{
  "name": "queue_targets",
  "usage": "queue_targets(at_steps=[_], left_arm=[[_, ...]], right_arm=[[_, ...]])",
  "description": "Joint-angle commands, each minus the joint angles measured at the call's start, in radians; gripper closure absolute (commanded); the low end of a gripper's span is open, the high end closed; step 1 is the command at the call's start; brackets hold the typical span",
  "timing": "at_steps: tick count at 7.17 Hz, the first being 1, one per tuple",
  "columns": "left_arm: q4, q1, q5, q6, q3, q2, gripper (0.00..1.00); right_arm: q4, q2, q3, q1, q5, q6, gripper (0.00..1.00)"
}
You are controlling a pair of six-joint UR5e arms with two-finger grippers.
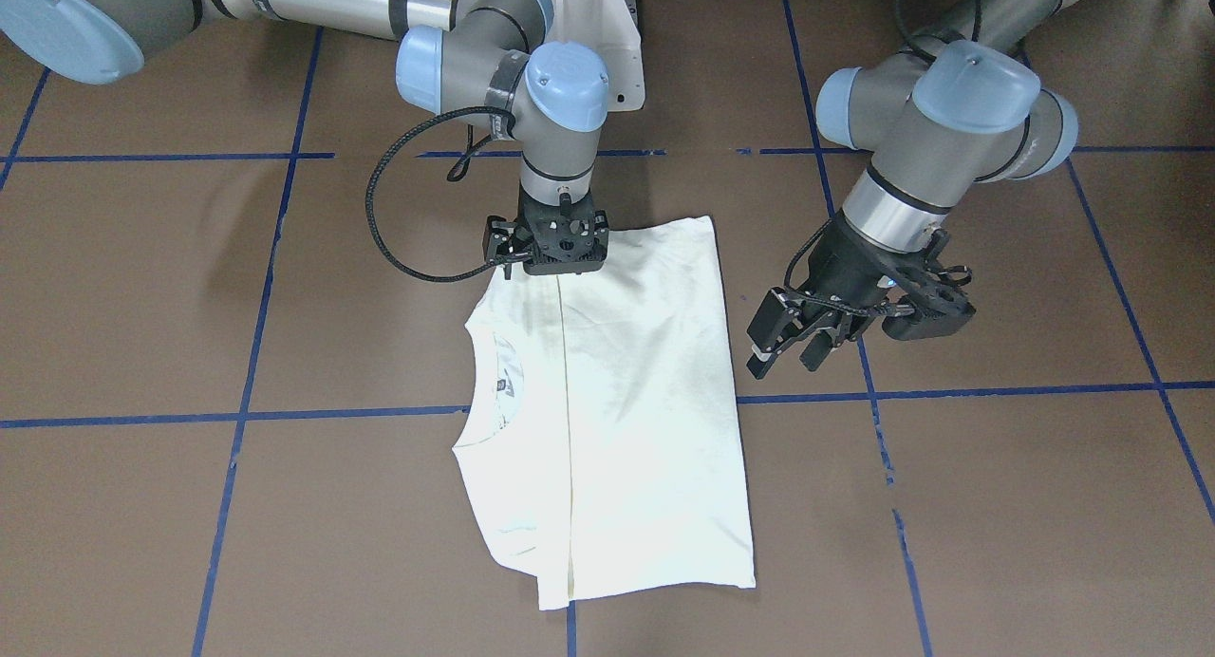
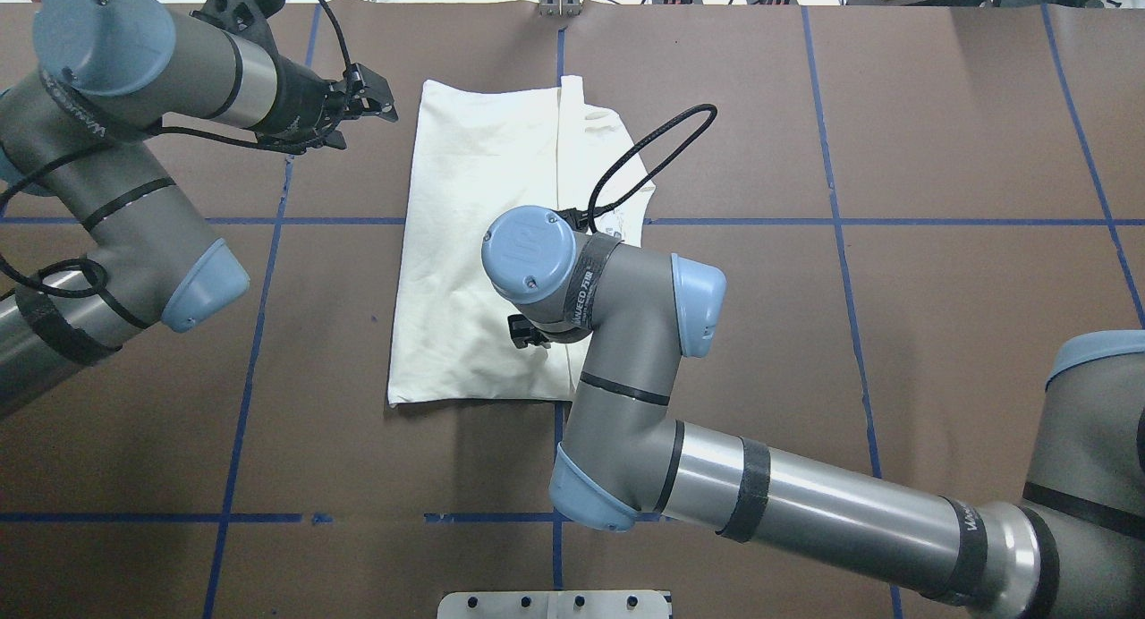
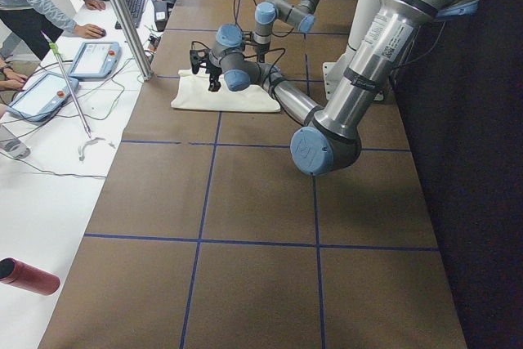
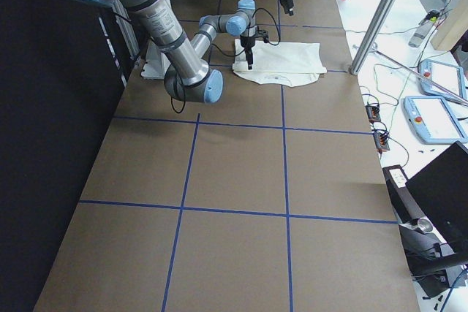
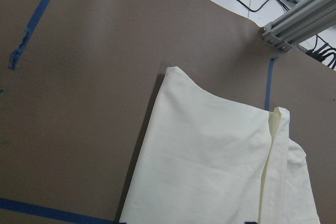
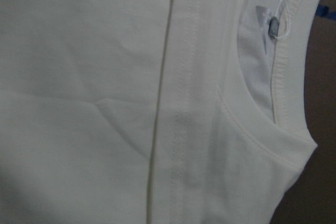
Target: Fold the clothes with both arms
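The right arm reaches in over the surface with its wrist bent straight down. The right hand sits at the shirt's edge nearest the robot and seems to touch the cloth. I cannot tell how far apart its fingers are, but they do not grip. The left arm slants down beside the shirt, and the left hand is off the cloth with its fingers spread. The folded shirt lies mid-width toward the far edge. Its long axis runs from near edge to far edge, and the neckline faces the right edge. From overhead, the right wrist covers that neckline.
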Motion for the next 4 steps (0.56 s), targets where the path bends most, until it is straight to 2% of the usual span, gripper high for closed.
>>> queue_targets(at_steps=[1, 4], left_arm=[[0.005, 0.000, 0.000, 0.000, -0.006, 0.001, 0.20], [0.005, 0.000, 0.000, 0.000, -0.009, -0.001, 0.20]], right_arm=[[-0.006, -0.006, -0.020, -0.009, -0.007, -0.010, 0.00], [-0.012, -0.019, -0.036, -0.009, -0.010, -0.018, 0.00]])
